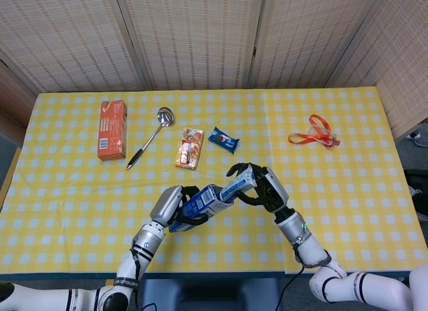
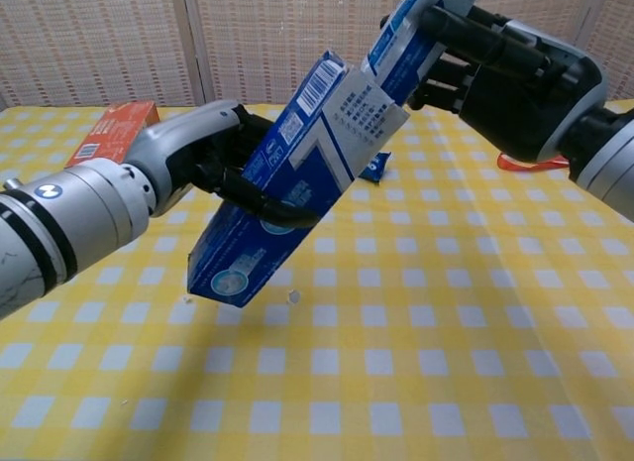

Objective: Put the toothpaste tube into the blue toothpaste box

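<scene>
We judge the task about half done. Our left hand (image 2: 203, 164) grips the blue toothpaste box (image 2: 292, 183) tilted above the counter (image 2: 446, 362). Our right hand (image 2: 495, 69) is letting go of the toothpaste tube (image 2: 411, 35), whose lower end sits in the open box mouth. The upper part still stands out and must slide in.

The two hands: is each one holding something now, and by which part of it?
The left hand grips the blue toothpaste box around its middle, off the table. The right hand is letting go of the toothpaste tube's upper end; the lower end sits in the box's opening.
</scene>
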